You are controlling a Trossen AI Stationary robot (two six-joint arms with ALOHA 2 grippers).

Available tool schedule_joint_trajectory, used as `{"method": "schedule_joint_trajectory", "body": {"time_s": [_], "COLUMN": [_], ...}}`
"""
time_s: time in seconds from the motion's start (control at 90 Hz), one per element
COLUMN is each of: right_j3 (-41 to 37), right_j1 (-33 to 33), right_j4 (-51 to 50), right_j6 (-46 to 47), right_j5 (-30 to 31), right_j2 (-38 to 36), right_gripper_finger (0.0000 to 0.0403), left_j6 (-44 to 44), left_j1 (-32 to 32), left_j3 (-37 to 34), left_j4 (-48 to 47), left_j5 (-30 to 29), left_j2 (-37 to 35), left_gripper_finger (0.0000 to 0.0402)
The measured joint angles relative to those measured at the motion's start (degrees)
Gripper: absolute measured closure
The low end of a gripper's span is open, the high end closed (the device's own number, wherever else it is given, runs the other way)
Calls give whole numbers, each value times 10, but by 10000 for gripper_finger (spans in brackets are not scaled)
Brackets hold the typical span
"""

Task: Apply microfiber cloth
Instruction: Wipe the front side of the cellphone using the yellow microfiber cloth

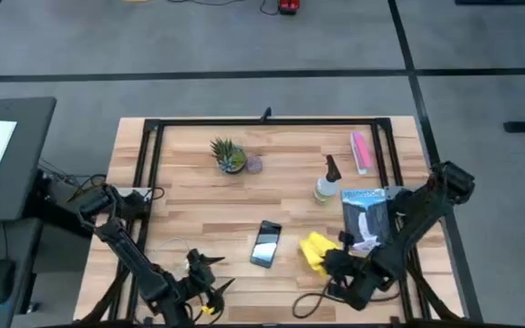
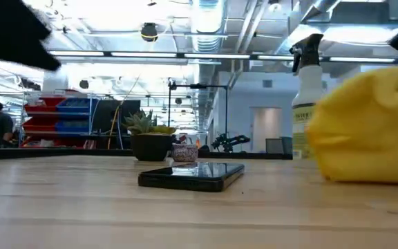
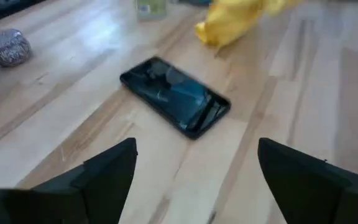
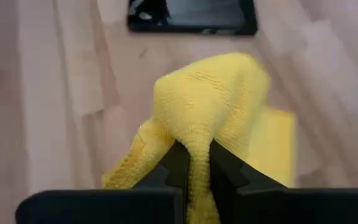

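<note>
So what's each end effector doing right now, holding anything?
Left end effector: open, empty, near the smartphone.
Right end effector: shut on the microfiber cloth.

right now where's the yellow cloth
In the high view, the microfiber cloth is pinched by the right gripper, right of the smartphone near the table's front.

Bright yellow soft microfiber cloth (image 2: 368, 131) is running off the low view's right edge; pink flat packet (image 1: 361, 150) near the table's far right corner is showing print too small to read.
</note>
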Motion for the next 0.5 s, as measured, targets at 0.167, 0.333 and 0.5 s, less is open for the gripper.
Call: {"method": "schedule_joint_trajectory", "body": {"time_s": [0.167, 0.333, 0.5], "right_j3": [-14, -14, -14], "right_j1": [23, 10, 3], "right_j4": [32, 40, 2], "right_j6": [1, -53, -156], "right_j5": [-25, -124, -109], "right_j2": [-4, -61, -183], "right_gripper_finger": [325, 223, 159], "left_j6": [0, 8, 61], "left_j1": [-3, -1, 20], "left_j3": [0, 0, -3], "left_j4": [-5, -8, -6], "left_j5": [-6, 12, 46], "left_j2": [-30, -60, -121], "left_gripper_finger": [89, 89, 89]}}
